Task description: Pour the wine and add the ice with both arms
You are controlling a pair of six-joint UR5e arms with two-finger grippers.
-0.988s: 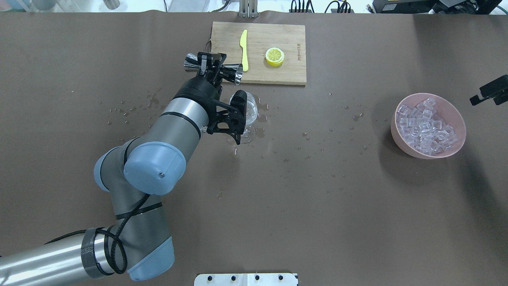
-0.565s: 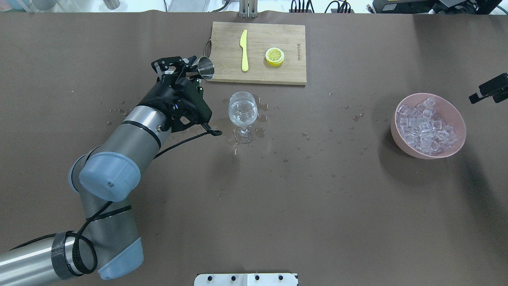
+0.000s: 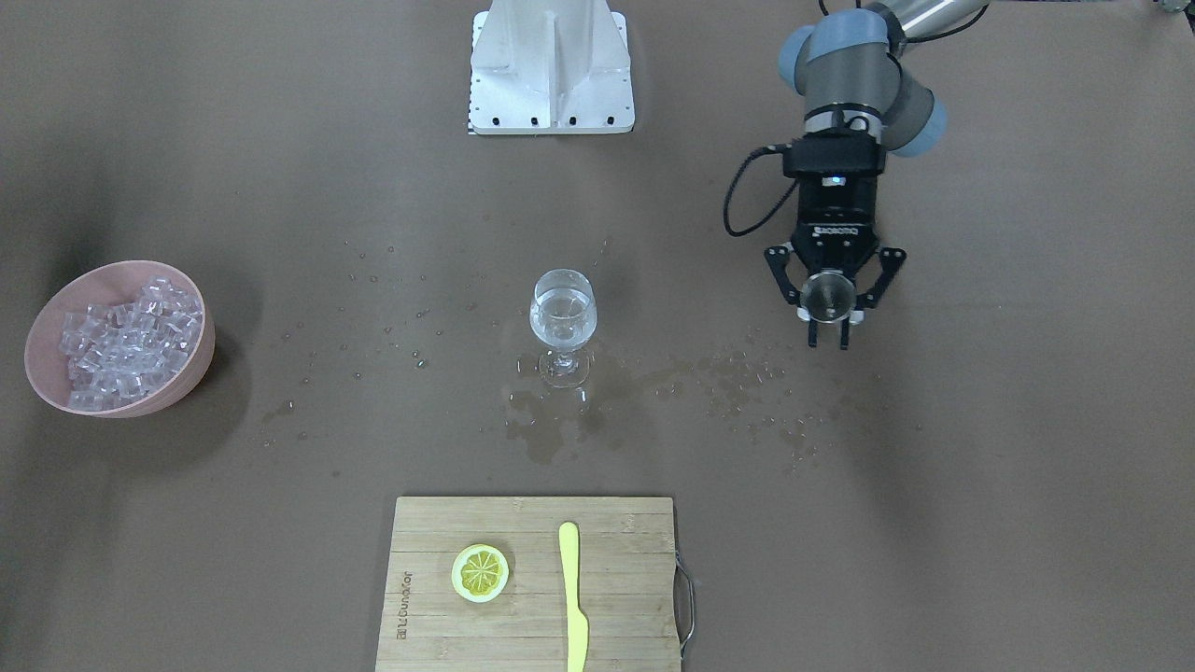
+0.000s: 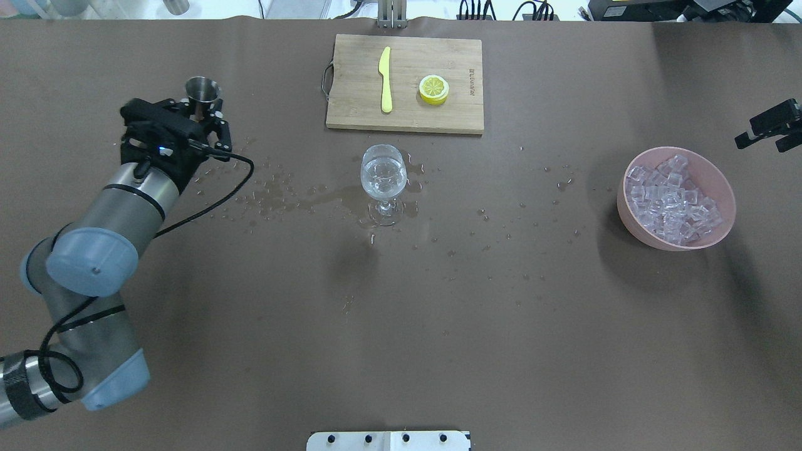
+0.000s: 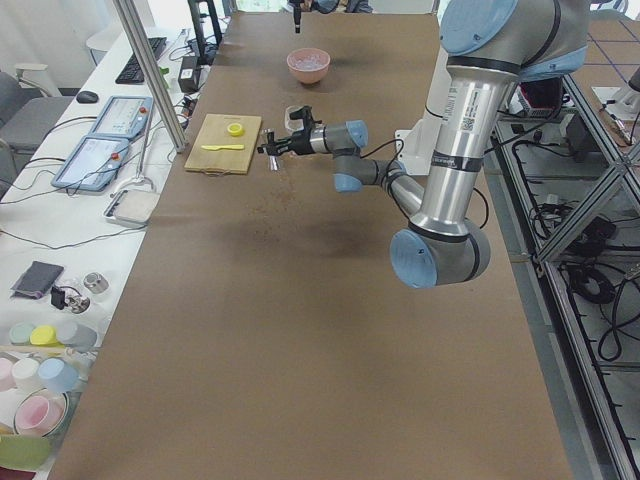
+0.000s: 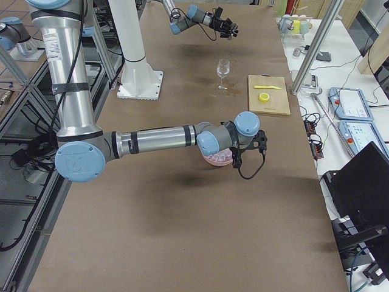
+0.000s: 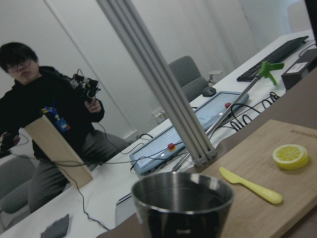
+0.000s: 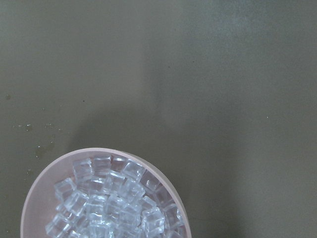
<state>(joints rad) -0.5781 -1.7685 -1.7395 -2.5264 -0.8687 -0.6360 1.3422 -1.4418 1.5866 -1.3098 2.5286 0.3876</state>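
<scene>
Two hands: my left gripper (image 3: 829, 319) is clamped on a steel jigger (image 4: 202, 91), mouth up; my right gripper (image 6: 236, 159) is wide open.
Wine: clear liquid (image 4: 382, 172) in a stemmed glass (image 3: 562, 317), well off to my left hand's right.
Ice: small glossy cubes (image 8: 111, 203) heaped in a round pink bowl (image 4: 623, 200), just below my right hand.
Left wrist view only: jigger's dark round rim, bamboo board (image 7: 257, 163) beyond.
Front view: dark wet patch (image 3: 546, 425) by the glass's foot.
</scene>
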